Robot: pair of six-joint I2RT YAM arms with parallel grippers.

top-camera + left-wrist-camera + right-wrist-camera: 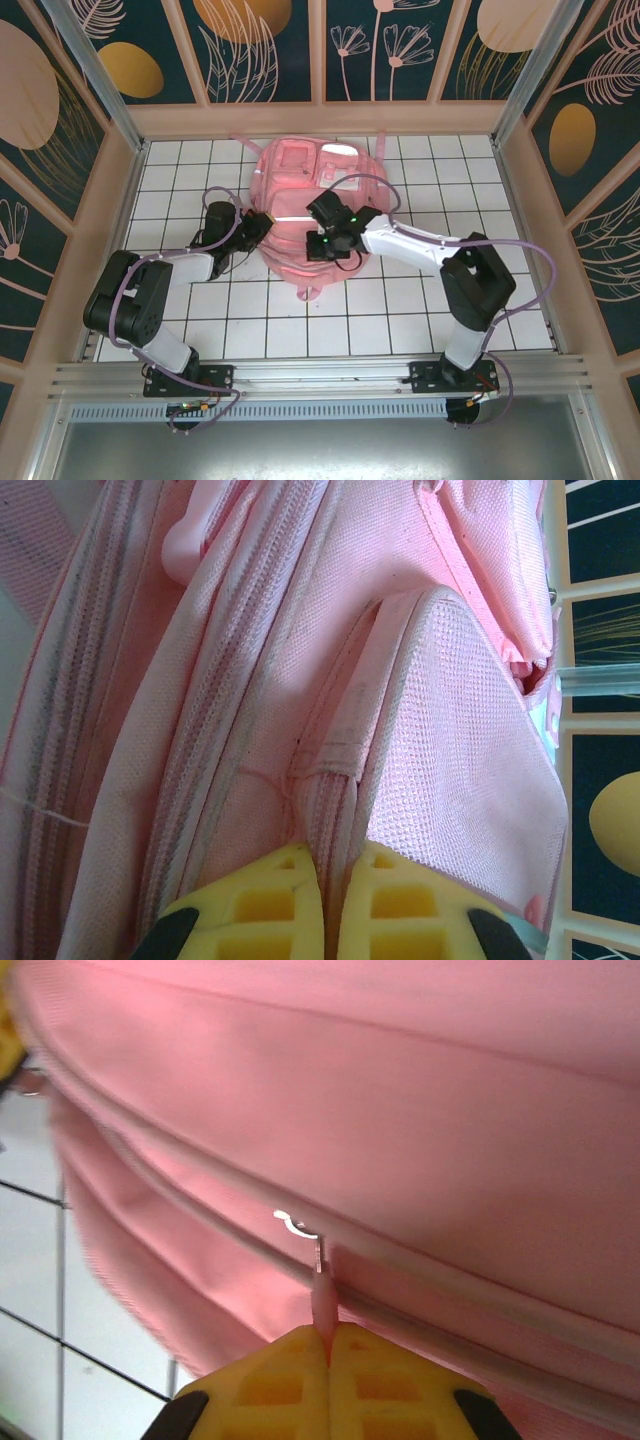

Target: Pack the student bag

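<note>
While the large pink fabric student bag [300, 185] lies upper centre overhead, the right gripper [328, 1345] is pinched shut on its pink zipper pull [322, 1305], the track [480, 1312] running toward lower right; the left gripper [332, 865] clamps the bag's seam [322, 780].

Bright even light, soft shadows, heavy close-range blur on the student bag [420, 1090].

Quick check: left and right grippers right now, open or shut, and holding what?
The left gripper is shut, pinching a seam fold of the student bag.
The right gripper is shut on the bag's pink zipper pull.
</note>
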